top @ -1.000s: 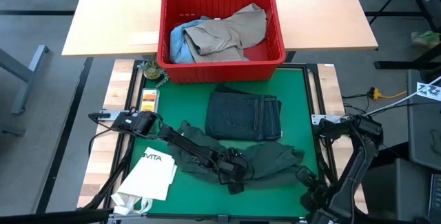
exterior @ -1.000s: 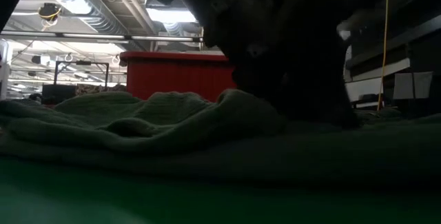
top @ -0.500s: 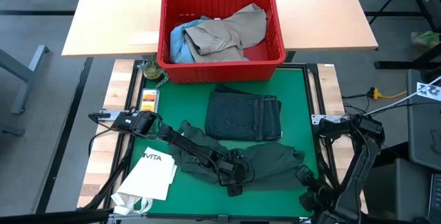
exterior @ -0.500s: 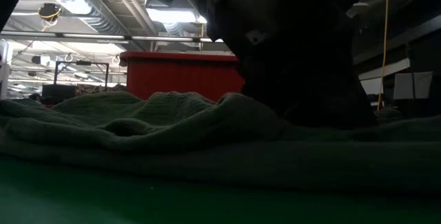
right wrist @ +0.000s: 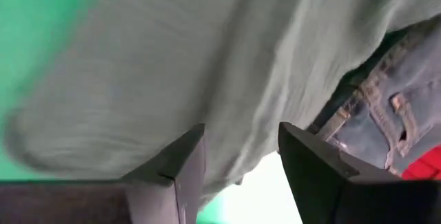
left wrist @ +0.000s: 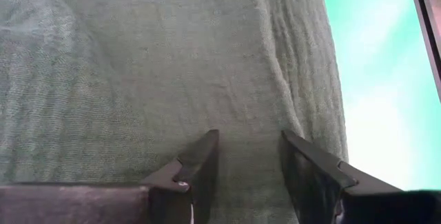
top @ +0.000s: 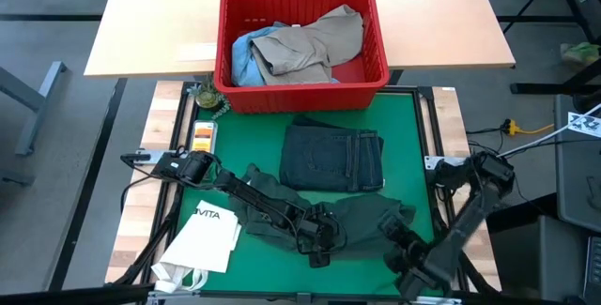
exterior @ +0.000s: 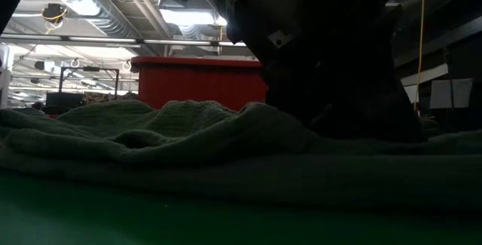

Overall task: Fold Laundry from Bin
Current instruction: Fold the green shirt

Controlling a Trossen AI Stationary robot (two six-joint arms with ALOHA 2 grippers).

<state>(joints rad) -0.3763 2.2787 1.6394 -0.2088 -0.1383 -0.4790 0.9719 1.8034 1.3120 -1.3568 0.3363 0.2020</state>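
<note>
Setting: a green mat [top: 254, 145] framed in pale wood, with a tan tabletop [top: 150, 23] beyond it; the low view shows a workshop ceiling with ducts and strip lights behind.

Item, mat's left near corner: white paper bag printed "VITA" [top: 202, 239], lying flat. Not laundry.

Item, near half of the mat: dark green woven shirt [top: 371, 216], spread rumpled and unfolded, one edge just beside the bag. Judged light, limp and prone to bunching; it should give no resistance but will drag and crease. Best taken at a hem or corner, pinching a single layer, not the middle of the panel.

Left gripper [top: 317, 237]: down over the shirt's middle. In its wrist view the fingers [left wrist: 196, 165] stand parted with flat cloth showing between them, nothing pinched.

Item, centre of the mat: dark navy-grey trousers [top: 333, 158], folded into a neat rectangle, their near edge touching the shirt.

Item, far edge, on the tabletop: red slotted plastic crate [top: 302, 94], holding a crumpled khaki-tan garment [top: 315, 47] lying partly over a light blue denim piece [top: 241, 56].

Right gripper [top: 392, 230]: at the shirt's right end, fingers [right wrist: 182, 165] spread over its edge, holding nothing.
</note>
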